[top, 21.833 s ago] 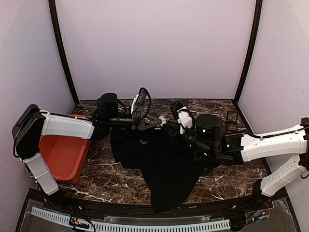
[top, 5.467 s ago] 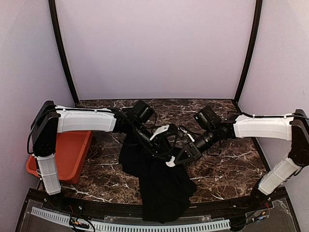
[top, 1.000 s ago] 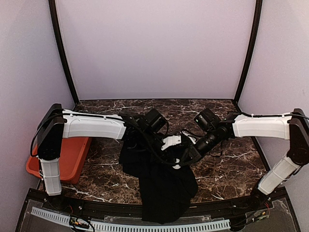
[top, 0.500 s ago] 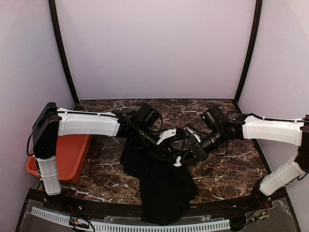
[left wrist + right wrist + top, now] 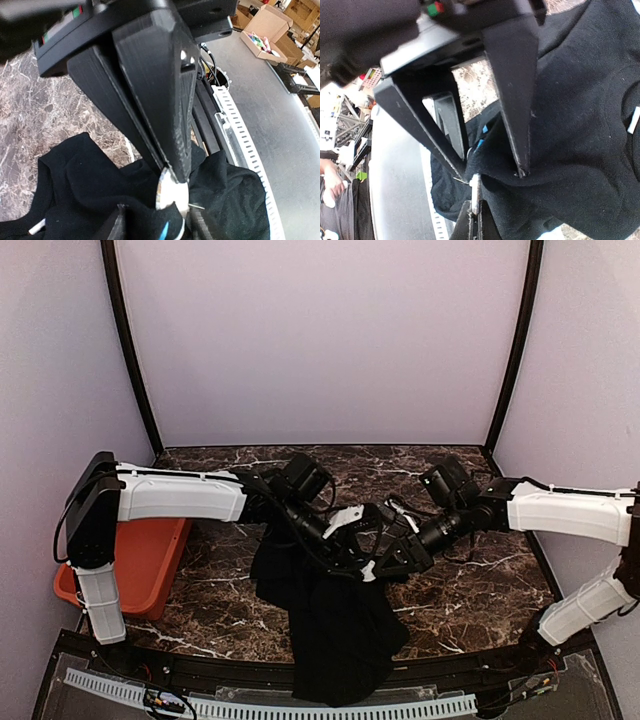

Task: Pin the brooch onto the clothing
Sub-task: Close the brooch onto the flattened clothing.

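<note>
**Top view.** My left claw (image 5: 352, 545) and my right claw (image 5: 388, 558) meet tip to tip above the clothing (image 5: 335, 630). The clothing is a black T-shirt heaped in the middle of the surface (image 5: 470, 600), with its lower part draped over the near edge. An orange tray (image 5: 140, 560) lies well apart on the left, out of the way.

**Left wrist view.** My right claw is clenched on the brooch (image 5: 167, 192), a silver disc. Its pin (image 5: 196, 205) juts bare just above a raised fold (image 5: 145, 222) of cloth. A blue print (image 5: 165, 231) shows on that fold. I judge the step in hand to be presenting the pin to the fabric, and the pin does not appear to have pierced it yet.

**Right wrist view.** The brooch sits edge-on between my right fingertips, at the crest of the fold. The fingers of my left claw stand apart astride that fold, and I cannot tell whether they pinch it.

The next move calls for the fold to be kept high and taut. The pin should then be driven shallowly along the ridge and out again before it is clasped. My left fingers crowd both sides of the fold, leaving only a narrow lane for the pin. Slack cloth may also yield under the point rather than let it through.
</note>
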### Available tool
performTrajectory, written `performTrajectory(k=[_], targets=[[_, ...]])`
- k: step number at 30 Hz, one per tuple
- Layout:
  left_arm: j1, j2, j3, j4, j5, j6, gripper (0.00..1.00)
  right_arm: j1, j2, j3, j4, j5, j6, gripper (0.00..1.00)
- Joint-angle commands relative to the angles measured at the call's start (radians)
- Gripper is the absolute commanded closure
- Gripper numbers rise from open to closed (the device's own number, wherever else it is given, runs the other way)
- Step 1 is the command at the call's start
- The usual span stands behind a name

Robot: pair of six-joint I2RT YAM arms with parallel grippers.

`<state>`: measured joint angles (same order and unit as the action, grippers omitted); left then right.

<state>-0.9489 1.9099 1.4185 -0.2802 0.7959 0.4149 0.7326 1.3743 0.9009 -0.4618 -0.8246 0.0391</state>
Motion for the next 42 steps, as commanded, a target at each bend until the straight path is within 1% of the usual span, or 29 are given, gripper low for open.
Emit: performTrajectory(k=[1,4,6,9,11,16,20,24,28,35,42], targets=[[0.007,-0.04,-0.013,-0.042,-0.007,0.009,0.54,-0.001,-0.041,0.007,0.086,-0.074,-0.018,1.0],[0.017,-0.043,-0.009,-0.048,-0.013,0.009,0.53,-0.002,-0.049,0.006,0.088,-0.081,-0.019,1.0],[0.025,-0.05,-0.009,-0.043,-0.007,0.005,0.54,-0.002,-0.048,0.004,0.088,-0.074,-0.019,1.0],[0.037,-0.061,-0.015,-0.029,0.018,-0.004,0.61,-0.002,-0.036,0.007,0.081,-0.066,-0.02,1.0],[0.048,-0.065,-0.018,-0.021,0.049,-0.01,0.64,-0.001,-0.03,0.007,0.08,-0.064,-0.021,1.0],[0.065,-0.074,-0.023,-0.029,0.152,0.001,0.62,-0.002,-0.028,0.009,0.077,-0.049,-0.02,1.0],[0.078,-0.082,-0.027,-0.028,0.168,0.008,0.62,-0.001,-0.029,0.009,0.076,-0.046,-0.021,1.0],[0.093,-0.081,-0.034,0.016,0.199,-0.031,0.63,-0.002,-0.023,0.009,0.074,-0.041,-0.021,1.0],[0.094,-0.071,-0.035,0.051,0.24,-0.069,0.61,-0.001,-0.015,0.01,0.075,-0.041,-0.018,1.0],[0.082,-0.049,-0.03,0.093,0.242,-0.123,0.61,-0.002,-0.002,0.015,0.076,-0.042,-0.012,1.0],[0.054,-0.023,-0.011,0.045,0.197,-0.089,0.64,-0.001,0.0,0.016,0.075,-0.043,-0.01,1.0]])
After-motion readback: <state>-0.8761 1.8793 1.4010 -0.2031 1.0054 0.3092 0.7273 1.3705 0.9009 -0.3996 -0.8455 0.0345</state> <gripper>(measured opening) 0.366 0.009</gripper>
